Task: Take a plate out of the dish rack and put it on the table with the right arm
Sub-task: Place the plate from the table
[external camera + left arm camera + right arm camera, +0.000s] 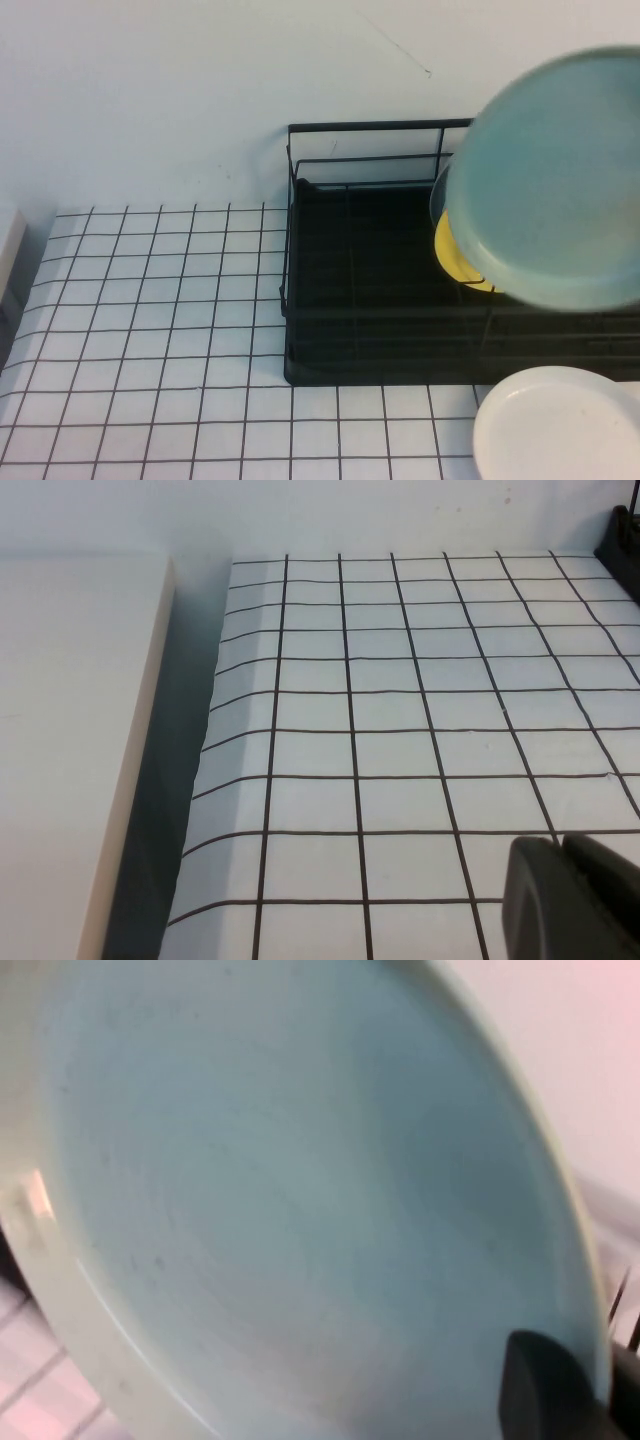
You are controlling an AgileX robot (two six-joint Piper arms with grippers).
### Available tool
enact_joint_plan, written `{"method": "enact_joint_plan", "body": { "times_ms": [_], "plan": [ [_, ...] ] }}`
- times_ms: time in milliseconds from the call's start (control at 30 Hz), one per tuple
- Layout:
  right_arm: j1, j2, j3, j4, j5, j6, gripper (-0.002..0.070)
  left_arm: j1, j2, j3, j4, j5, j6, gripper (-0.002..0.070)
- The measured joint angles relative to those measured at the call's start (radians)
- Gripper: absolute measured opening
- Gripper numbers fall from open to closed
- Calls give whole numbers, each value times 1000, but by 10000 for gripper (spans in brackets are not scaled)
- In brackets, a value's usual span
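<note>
The pale mint-green plate [560, 180] is held in the air, tilted, over the right part of the black wire dish rack [360, 300]. It fills the right wrist view [300, 1190]. My right gripper [600, 1380] is shut on the plate's rim, with one black finger [545, 1385] across its face and the other behind the edge. The right gripper is hidden in the high view. My left gripper [562, 855] is shut and empty, low over the gridded white table [400, 710], away from the rack.
A yellow plate [455, 258] stands in the rack under the lifted plate. A plain white plate [560, 425] lies on the table [150, 300] in front of the rack. A white raised ledge [70, 730] borders the table's left edge.
</note>
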Motion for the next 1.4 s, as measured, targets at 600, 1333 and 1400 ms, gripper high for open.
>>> {"method": "enact_joint_plan", "body": {
  "times_ms": [600, 1333, 1400],
  "plan": [
    [0, 125, 270, -451, 283, 562, 29, 0, 0, 0, 0, 0, 0, -3],
    [0, 383, 272, -352, 131, 556, 244, 0, 0, 0, 0, 0, 0, -3],
    [0, 381, 272, -354, 131, 558, 289, 0, 0, 0, 0, 0, 0, -3]
  ]
}}
